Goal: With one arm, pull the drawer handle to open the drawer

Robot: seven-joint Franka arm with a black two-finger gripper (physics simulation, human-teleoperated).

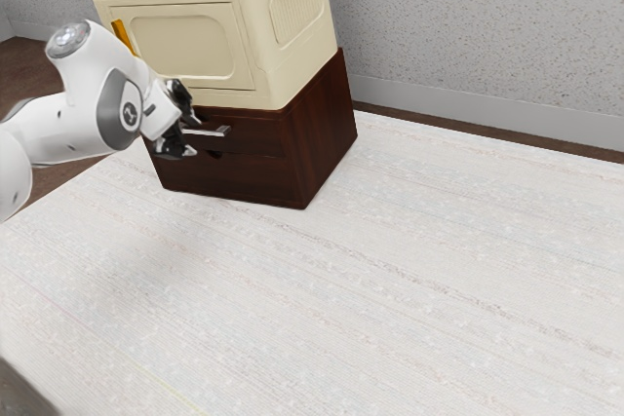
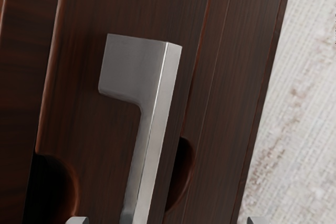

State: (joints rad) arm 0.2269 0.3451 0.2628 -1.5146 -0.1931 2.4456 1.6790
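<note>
My gripper is at the front of the dark brown drawer cabinet, its two fingers spread above and below the silver handle. In the wrist view the handle runs down between the fingertips of my gripper, which show at the lower edge on either side with space between them and the bar. The upper drawer front looks flush with the cabinet. Part of the handle is hidden behind the gripper in the exterior view.
A cream cabinet with an orange piece at its front edge stands on the brown one. Pale patterned flooring surrounds the base, and a grey wall rises behind.
</note>
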